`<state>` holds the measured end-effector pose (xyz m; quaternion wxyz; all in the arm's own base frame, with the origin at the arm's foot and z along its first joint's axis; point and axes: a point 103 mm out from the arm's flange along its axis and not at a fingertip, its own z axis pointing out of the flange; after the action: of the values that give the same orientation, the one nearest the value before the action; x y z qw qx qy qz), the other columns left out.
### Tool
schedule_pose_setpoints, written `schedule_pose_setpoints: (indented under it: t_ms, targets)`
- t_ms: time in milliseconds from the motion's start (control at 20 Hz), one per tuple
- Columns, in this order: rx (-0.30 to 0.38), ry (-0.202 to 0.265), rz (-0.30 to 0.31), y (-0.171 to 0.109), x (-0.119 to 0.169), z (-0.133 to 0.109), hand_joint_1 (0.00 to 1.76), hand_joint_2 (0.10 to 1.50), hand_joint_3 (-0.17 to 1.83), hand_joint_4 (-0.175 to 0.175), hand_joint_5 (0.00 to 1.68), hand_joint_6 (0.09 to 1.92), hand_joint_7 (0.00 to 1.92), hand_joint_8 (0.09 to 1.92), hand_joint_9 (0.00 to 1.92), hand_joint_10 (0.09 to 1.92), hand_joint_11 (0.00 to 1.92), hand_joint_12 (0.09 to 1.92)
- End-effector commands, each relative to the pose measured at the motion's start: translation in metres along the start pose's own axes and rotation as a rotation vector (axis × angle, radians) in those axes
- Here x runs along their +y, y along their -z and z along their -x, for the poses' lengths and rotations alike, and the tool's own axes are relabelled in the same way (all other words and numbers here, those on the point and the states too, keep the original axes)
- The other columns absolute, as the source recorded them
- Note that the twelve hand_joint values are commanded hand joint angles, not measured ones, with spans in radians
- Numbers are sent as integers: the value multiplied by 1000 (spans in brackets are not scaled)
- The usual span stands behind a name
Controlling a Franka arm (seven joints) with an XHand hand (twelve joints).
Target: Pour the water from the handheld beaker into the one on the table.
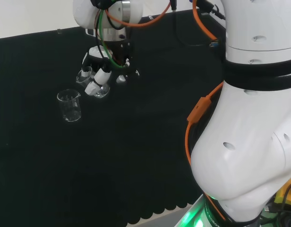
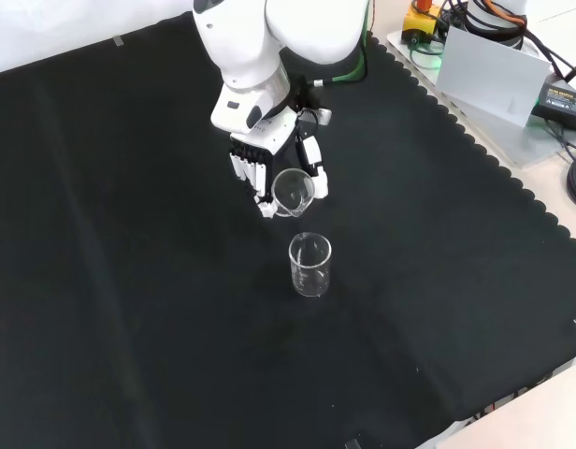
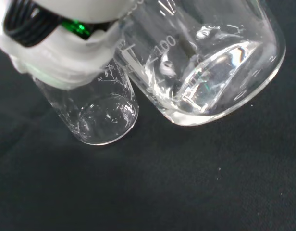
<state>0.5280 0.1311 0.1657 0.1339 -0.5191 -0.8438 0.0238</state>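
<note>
The hand (image 2: 267,150) hangs above the cloth with its fingers (image 1: 100,78) and thumb curled round a clear glass beaker (image 2: 293,190). The held beaker (image 1: 99,88) is tilted. In the wrist view this beaker (image 3: 205,62) is close and large, with printed scale marks and a little water lying against its lower wall. A second clear beaker (image 2: 309,265) stands upright on the cloth, nearer the camera than the hand in the front view. In the head view it (image 1: 70,105) is to the left of and below the hand. The wrist view has it (image 3: 102,113) beside the held one.
The arm's big white links (image 1: 249,123) stand at the head view's right, with an orange cable (image 1: 197,111) along them. The black cloth's scalloped edge (image 2: 512,178) runs down the right of the front view; a grey box (image 2: 489,79) and cables lie beyond it.
</note>
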Motion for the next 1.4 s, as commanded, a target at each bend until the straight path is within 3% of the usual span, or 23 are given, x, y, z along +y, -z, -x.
schedule_pose_setpoints:
  t_ms: [50,1150,1400]
  targets:
    - [-75,-16,-61,-5,5,-9,1163,668,610,64,1322,563,1637,87,1603,87,1304,806]
    - [-230,-62,-170,11,11,-25,1168,639,660,56,1327,577,1647,87,1609,87,1322,807]
    - [-305,-66,-188,12,14,-31,1170,628,678,51,1330,581,1653,87,1616,87,1330,805]
